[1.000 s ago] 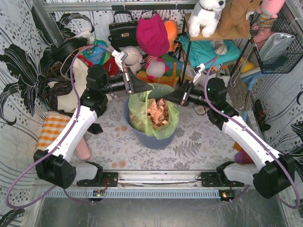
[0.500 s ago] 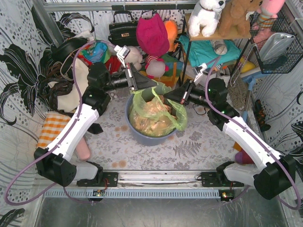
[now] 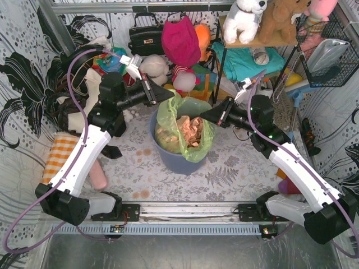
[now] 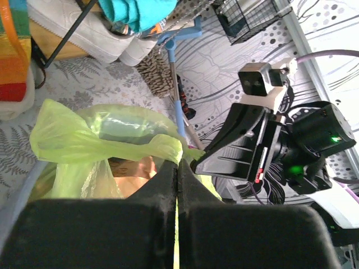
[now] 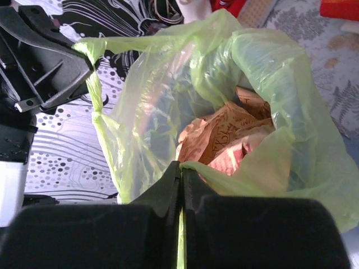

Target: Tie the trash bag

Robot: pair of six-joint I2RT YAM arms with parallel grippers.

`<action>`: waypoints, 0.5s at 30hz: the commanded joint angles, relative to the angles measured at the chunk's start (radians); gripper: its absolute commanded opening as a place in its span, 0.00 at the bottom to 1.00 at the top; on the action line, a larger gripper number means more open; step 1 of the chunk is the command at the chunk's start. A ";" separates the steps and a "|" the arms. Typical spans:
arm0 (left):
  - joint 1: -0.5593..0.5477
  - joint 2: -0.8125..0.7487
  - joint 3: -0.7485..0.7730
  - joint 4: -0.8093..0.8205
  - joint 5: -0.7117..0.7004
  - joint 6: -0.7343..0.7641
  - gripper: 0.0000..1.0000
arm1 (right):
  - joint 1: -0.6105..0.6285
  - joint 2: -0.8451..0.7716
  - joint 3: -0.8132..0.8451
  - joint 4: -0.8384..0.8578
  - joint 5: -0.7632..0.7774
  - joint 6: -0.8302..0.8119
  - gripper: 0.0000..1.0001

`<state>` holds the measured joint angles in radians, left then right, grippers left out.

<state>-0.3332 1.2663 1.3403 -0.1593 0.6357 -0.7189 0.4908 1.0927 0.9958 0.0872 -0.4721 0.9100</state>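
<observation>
Your two grippers have drawn slightly apart. Now the left gripper [image 3: 168, 95] and right gripper [image 3: 205, 116] each pinch tight on a rim corner of the one trash bag [image 3: 188, 120], centre frame, inside one blue-grey bin [image 3: 178, 161].

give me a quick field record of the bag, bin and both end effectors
trash bag: in the bin, mouth open, not tied
bin: blue-grey, upright
contents: crumpled brown paper
left end effector: shut on trash bag rim, left side
right end effector: shut on trash bag rim, right side
</observation>
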 commanded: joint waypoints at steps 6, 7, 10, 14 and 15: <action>0.005 -0.026 -0.055 -0.033 -0.035 0.108 0.00 | 0.008 -0.103 0.012 -0.179 0.146 -0.131 0.00; 0.006 -0.040 -0.085 -0.005 0.007 0.106 0.00 | 0.008 -0.115 -0.005 -0.171 0.132 -0.131 0.00; 0.005 -0.089 -0.174 0.078 0.107 0.077 0.00 | 0.008 -0.148 -0.037 -0.123 0.084 -0.128 0.00; 0.007 -0.149 -0.292 0.219 0.238 0.012 0.00 | 0.008 -0.182 -0.052 -0.032 0.039 -0.105 0.00; 0.006 -0.159 -0.319 0.269 0.290 -0.016 0.00 | 0.008 -0.177 -0.042 -0.008 0.029 -0.103 0.00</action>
<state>-0.3325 1.1652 1.0966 -0.1162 0.7345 -0.6701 0.4942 0.9375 0.9516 -0.0463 -0.3923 0.8139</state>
